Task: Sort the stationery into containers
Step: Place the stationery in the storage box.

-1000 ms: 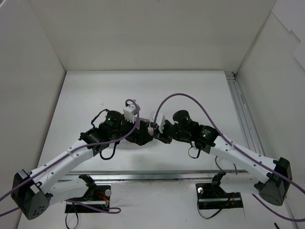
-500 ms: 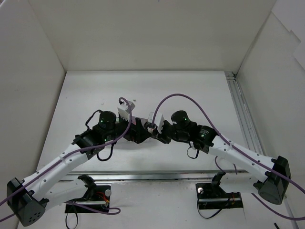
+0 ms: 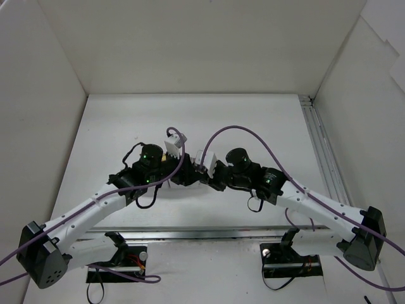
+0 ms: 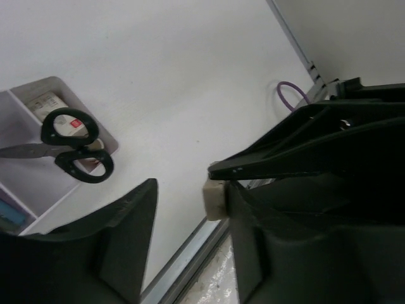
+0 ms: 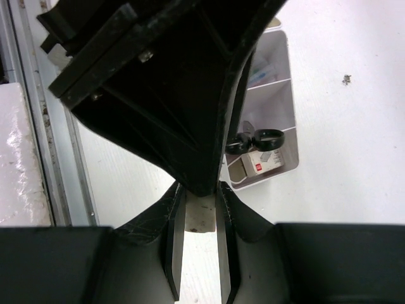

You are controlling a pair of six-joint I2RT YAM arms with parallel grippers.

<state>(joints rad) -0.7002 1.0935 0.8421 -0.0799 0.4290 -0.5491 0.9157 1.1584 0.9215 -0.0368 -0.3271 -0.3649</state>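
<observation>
**Right tool** (image 5: pixel 200 206): jaws drawn together and clamped on a small pale eraser (image 4: pixel 214 198), which projects a little past the fingertips.

**Left tool** (image 4: pixel 190 193): jaws partly open and closing, gripping nothing. In the left wrist view the eraser sits just beside the inner face of one left finger. I cannot tell whether they touch.

The two tools meet nose to nose above the table (image 4: pixel 190 76), with the front rail (image 4: pixel 186 256) nearby. I read this as a hand-over or re-grip of the eraser, not yet completed.

Hazards from here:
1. **Drop.** If I release the right tool before the left has closed, the eraser falls. It could then bounce toward the rail and lodge there.
2. **Poor purchase.** Little of the eraser stands clear of the right fingertips. If the left tool closes on that stub, it may pinch a corner and squirt the piece out sideways.
3. **Contact.** The tools are crowded together, so any sideways correction risks finger-on-finger collision.

**Eraser:** a pale cream block with softened edges and no sleeve that I can see.

**Organizer** (image 5: pixel 272 107): it sits on the table, apart from the tools. Black-handled scissors (image 5: pixel 255 139) lie with their handles over its end compartment, above a red-labelled white box.
</observation>
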